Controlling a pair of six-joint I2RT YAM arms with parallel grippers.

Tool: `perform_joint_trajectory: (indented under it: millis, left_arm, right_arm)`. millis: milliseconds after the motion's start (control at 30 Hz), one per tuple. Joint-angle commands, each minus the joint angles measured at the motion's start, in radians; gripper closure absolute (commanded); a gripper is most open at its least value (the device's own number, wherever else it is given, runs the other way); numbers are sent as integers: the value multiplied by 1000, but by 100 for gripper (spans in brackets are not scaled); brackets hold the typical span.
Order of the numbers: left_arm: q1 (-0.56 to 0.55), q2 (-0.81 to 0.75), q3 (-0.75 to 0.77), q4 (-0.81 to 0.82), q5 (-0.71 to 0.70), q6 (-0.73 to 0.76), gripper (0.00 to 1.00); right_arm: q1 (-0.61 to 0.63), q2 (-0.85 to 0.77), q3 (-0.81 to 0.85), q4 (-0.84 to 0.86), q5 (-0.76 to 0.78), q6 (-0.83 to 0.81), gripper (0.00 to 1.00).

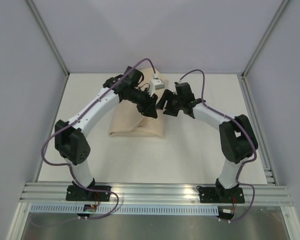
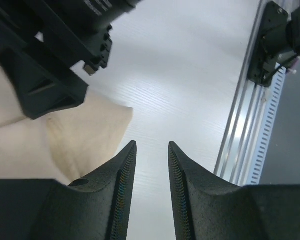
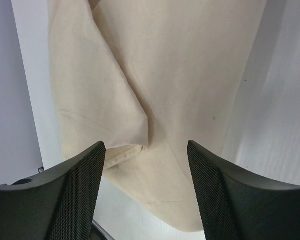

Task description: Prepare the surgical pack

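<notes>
Left gripper [image 2: 151, 144]: you've got the jaws apart, nothing held, over the table [image 1: 200, 150] beside a cloth [image 1: 135, 126] corner | right gripper [image 3: 145, 145]: spread wide, empty, above its fold | cloth: folded, mid-table, slightly left.

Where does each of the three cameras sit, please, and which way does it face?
Top external: fixed above and behind the bases, looking down at the table and tan cloth bundle; left arm and right arm show whole.
Left wrist: on the left arm, looking past the open left gripper at a cloth corner, bare table and the near-edge rail.
Right wrist: on the right arm, looking down through the open right gripper onto the folded cloth.
Shared: all three show the cloth.
</notes>
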Motion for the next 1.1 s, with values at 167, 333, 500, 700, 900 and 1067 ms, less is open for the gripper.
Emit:
perform_joint_trajectory:
  millis: [167,333,500,700,900,1067]
  left_arm:
    - [213,-103,-56,2,-362,-66,60]
    - [232,-50,-165,100,-541,-48,60]
    - [228,90,-193,96,-563,-60,63]
    - [228,21,-204,143,-499,-69,61]
    - [230,-33,-165,117,-492,-51,49]
    - [230,16,-150,113,-551,-52,49]
  right_arm:
    - [61,135,95,20,-68,-15,34]
    - [79,174,121,23,-96,-11,38]
    - [79,186,113,32,-110,-5,56]
    - [47,139,83,3,-48,-37,99]
    - [18,56,78,-110,52,-155,99]
    - [18,86,98,-161,120,-178,99]
